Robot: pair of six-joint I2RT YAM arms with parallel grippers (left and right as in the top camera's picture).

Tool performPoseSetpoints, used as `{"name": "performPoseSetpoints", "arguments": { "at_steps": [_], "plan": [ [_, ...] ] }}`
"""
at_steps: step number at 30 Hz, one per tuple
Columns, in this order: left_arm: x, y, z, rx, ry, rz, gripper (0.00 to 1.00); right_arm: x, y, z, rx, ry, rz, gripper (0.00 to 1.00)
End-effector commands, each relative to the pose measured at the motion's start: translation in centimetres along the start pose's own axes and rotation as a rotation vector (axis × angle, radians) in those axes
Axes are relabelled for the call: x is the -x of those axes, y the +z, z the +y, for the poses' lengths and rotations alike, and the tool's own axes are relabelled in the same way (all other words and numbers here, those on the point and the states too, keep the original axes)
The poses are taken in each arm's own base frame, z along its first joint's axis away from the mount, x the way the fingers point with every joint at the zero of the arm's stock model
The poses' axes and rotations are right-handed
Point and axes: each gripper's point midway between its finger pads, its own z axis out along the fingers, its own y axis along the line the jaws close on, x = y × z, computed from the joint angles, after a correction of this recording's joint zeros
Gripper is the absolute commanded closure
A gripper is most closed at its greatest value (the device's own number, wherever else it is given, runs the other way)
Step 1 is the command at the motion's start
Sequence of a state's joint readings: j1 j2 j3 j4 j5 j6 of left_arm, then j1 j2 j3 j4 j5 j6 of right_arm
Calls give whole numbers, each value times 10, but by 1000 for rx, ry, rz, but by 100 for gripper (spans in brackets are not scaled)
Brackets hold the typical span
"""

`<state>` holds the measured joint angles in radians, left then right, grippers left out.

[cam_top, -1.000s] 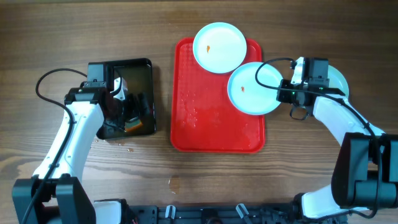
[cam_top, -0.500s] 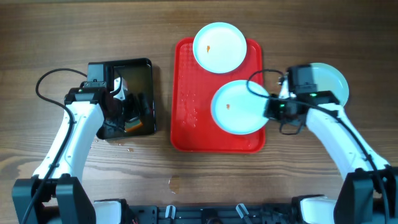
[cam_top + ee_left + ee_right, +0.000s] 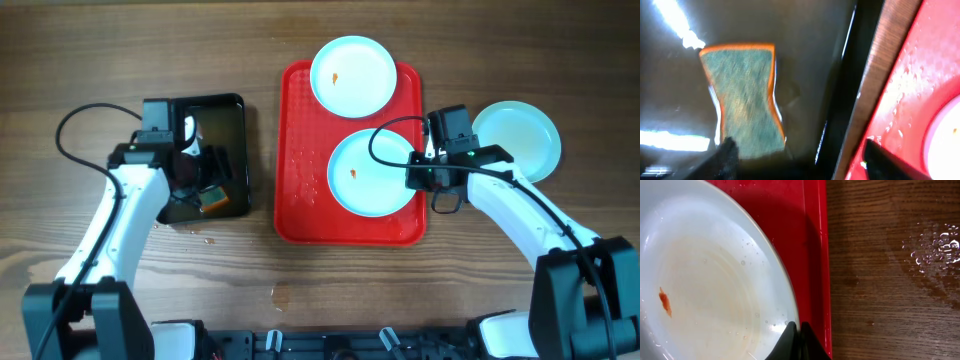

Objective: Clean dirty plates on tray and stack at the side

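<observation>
Wood-grain worktop, red tray in the middle, and the big change: the right claw has pulled its plate in from the tray's right edge, where it was hanging over a second ago. Now it's almost fully inside the tray, near-right part. That claw is clenched on the plate's right rim, clear in the wrist view. The orange smear is on it, so I'd guess it's being set up for scrubbing, not finished.

Left claw hangs released over the sponge in the black tray, nothing grabbed. Second plate sits at the tray's far end, overhanging that edge, smear showing. Third plate is out on the worktop to the right, no smear I can make out.

Room-wise: the held plate is just short of the far one, and its rim is right by the tray's lip, so it's tight there. Tray's left half is bare and wet, plenty of space for the sponge to come in.
</observation>
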<state>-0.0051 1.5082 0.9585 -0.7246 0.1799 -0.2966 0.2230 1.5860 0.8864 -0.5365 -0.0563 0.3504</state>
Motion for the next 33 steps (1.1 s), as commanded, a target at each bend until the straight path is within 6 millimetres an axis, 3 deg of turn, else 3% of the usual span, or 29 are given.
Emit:
{"name": "performPoseSetpoints", "arguments": {
  "at_steps": [1, 4, 6, 9, 11, 17, 20, 22, 24, 27, 33],
  "plan": [
    [-17, 32, 24, 108, 5, 32, 47, -5, 4, 3, 15, -12, 19, 96],
    [-15, 39, 41, 193, 4, 24, 36, -5, 4, 3, 18, -12, 20, 96],
    [-16, 43, 43, 206, 3, 32, 34, -5, 4, 3, 18, -11, 20, 96],
    [-14, 51, 42, 196, 5, 34, 61, -5, 4, 3, 18, -11, 20, 96],
    [-13, 52, 36, 164, 5, 36, 96, -4, 4, 3, 18, -11, 19, 96],
    [3, 14, 19, 136, 12, 18, 96, -4, 4, 3, 18, -10, 19, 96],
    [8, -2, 15, 127, 19, -18, 66, -5, 4, 3, 18, -11, 19, 96],
    [10, -3, 22, 166, 19, -32, 59, -5, 4, 4, 19, -9, 20, 96],
    [10, 2, 31, 213, 19, -42, 47, -5, 4, 4, 22, -9, 20, 96],
    [4, 17, 38, 225, 18, -32, 42, -5, 4, 4, 22, -9, 21, 96],
    [-19, 58, 54, 243, 7, 26, 51, -5, 4, 4, 22, -9, 23, 96]
  ]
}}
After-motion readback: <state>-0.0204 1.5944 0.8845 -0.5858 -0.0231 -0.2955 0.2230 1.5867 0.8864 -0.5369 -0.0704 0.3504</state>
